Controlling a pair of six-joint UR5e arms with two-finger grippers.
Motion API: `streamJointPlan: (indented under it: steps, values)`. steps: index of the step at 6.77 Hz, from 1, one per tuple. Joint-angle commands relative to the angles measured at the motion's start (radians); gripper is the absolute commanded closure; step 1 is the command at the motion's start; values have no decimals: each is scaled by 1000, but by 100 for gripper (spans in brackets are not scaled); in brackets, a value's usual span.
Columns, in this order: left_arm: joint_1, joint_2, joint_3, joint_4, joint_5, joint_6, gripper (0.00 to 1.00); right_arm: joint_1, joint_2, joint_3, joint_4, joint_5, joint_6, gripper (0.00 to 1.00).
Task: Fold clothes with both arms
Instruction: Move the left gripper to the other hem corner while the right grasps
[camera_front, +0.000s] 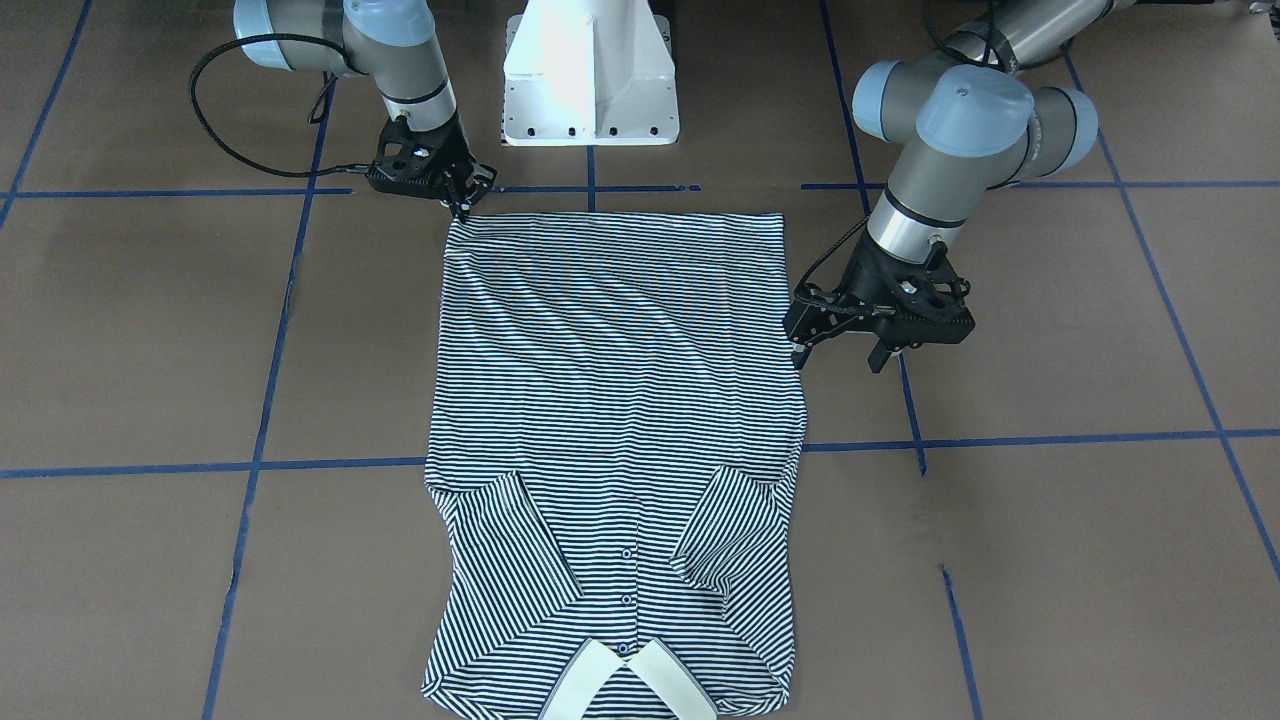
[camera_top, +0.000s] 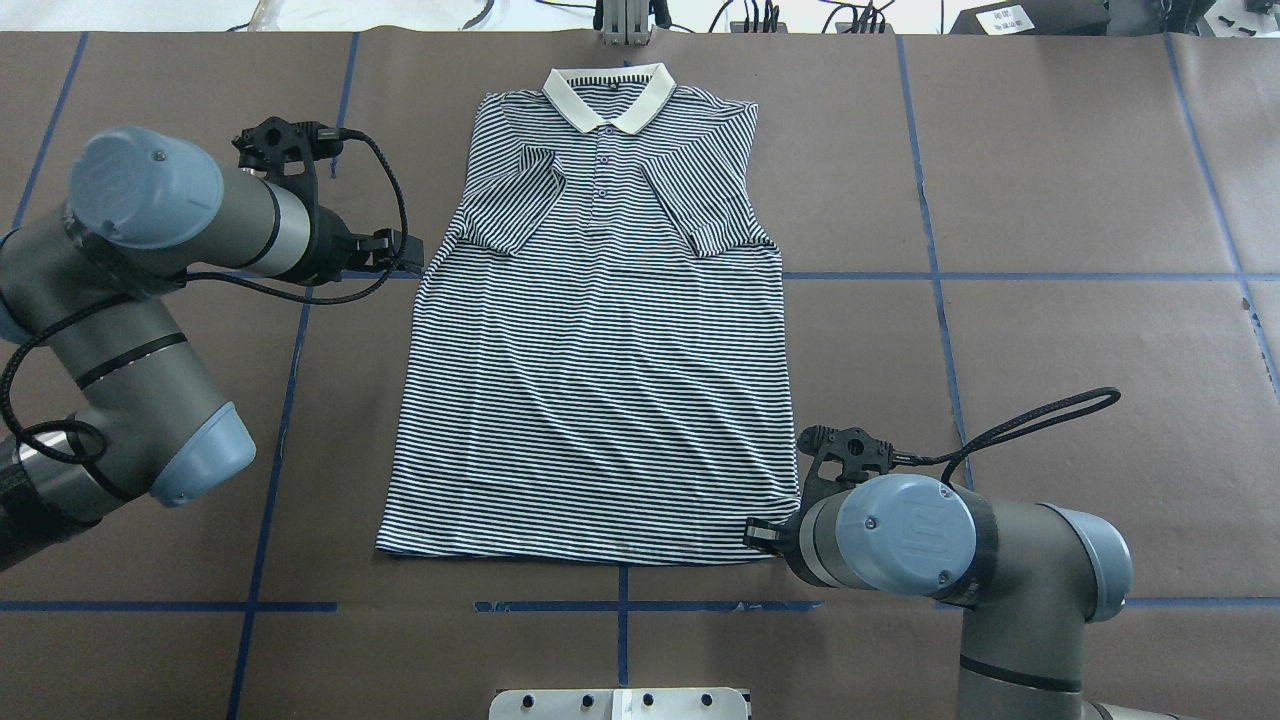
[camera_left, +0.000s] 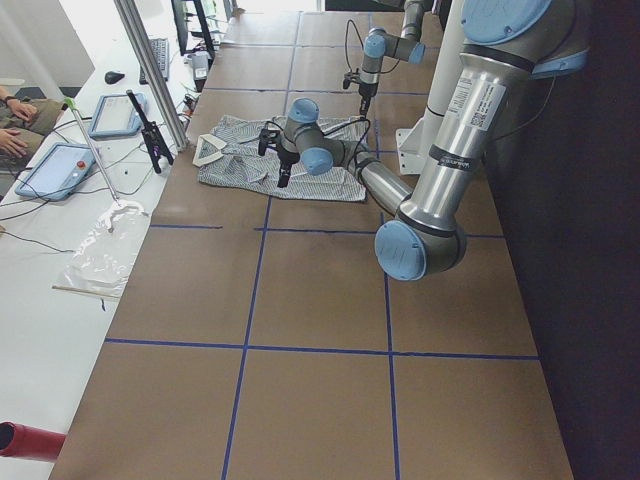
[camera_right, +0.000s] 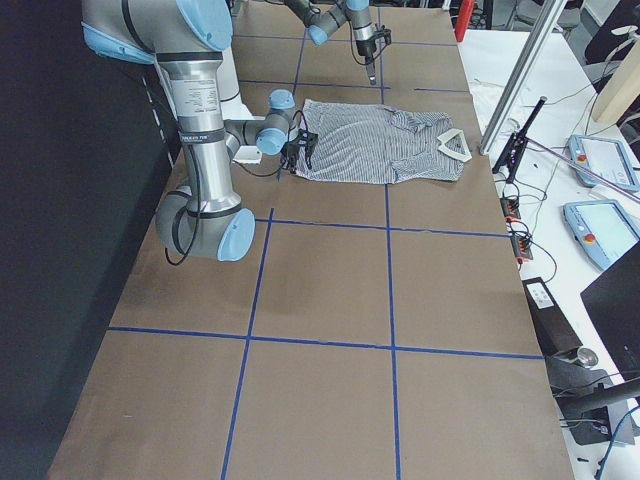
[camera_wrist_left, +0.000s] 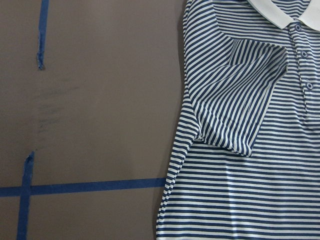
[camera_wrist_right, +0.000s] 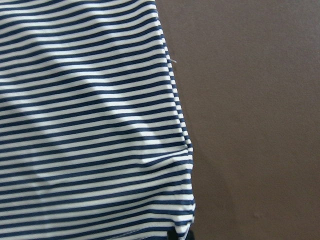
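The striped polo shirt (camera_front: 615, 400) (camera_top: 600, 380) lies flat and face up on the brown table, both sleeves folded inward. Its cream collar (camera_top: 608, 95) points away from the robot. My right gripper (camera_front: 462, 208) (camera_top: 762, 535) sits at the hem corner on the robot's right, its fingers drawn together on the fabric. The right wrist view shows that corner (camera_wrist_right: 187, 227) at the bottom edge. My left gripper (camera_front: 840, 355) (camera_top: 402, 252) stands open just beside the shirt's side edge below the folded sleeve (camera_wrist_left: 240, 95), holding nothing.
The white pedestal base (camera_front: 590, 80) stands behind the hem. Blue tape lines (camera_top: 1050, 276) grid the brown table. Along the operators' side, a white bench holds tablets (camera_right: 600, 165) and cables, and a person's hands (camera_left: 12, 110) rest there.
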Motion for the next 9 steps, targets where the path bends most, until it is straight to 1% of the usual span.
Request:
streamJointPlan:
  steps: [1, 2, 3, 4, 5, 6, 7, 9]
  values:
    - [137, 157, -192, 27, 37, -297, 0, 6, 0, 14, 3, 0, -1, 100]
    - [247, 218, -278, 84, 121, -400, 2, 10, 0, 16, 6, 0, -1, 100]
    - [362, 220, -282, 127, 213, -526, 3, 15, 0, 16, 7, -2, -1, 100]
    - [438, 212, -275, 170, 272, -609, 3, 19, 1, 16, 7, -2, -1, 100]
    - [503, 203, -264, 206, 295, -652, 3, 23, 1, 16, 7, 0, -1, 100]
    - [528, 194, -233, 211, 304, -662, 3, 23, 1, 16, 7, 1, -1, 100]
    - [528, 194, -224, 213, 311, -663, 3, 23, 1, 14, 7, 0, -1, 100]
    - [528, 195, -215, 215, 321, -663, 10, 23, 1, 16, 7, 0, 1, 100]
